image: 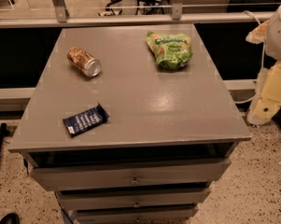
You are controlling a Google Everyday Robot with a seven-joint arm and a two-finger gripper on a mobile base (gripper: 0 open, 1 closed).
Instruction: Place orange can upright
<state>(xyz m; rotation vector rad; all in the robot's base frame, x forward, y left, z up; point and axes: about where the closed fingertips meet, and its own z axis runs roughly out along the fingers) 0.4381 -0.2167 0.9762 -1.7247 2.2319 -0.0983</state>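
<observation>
The orange can [83, 62] is lying on its side in the far-left part of the tabletop [144, 106], so that's the thing I've got to stand up. My guess is it's light and stiff but thin-walled, so it'll dent if squeezed hard. The smooth round metal looks slippery too, and a sloppy nudge would probably send it rolling. I'd take it across the middle of the body, pinching the curved wall from both sides rather than the ends, then tip it onto its base. No idea if it's full or empty, which changes the weight a lot.

Looks-wise it's shiny orange-gold with pale swirly markings, and one silver end points toward the near right. I can't make out whether that end is the top or the base.

The green snack bag [170, 49] sits well apart on the far right. A flat dark blue wrapper [85, 119] lies by the near-left edge, apart from the can. The gripper [270, 94] hangs off the right side of the table, well away from everything, and I can't tell if it's spread or pressed together.
</observation>
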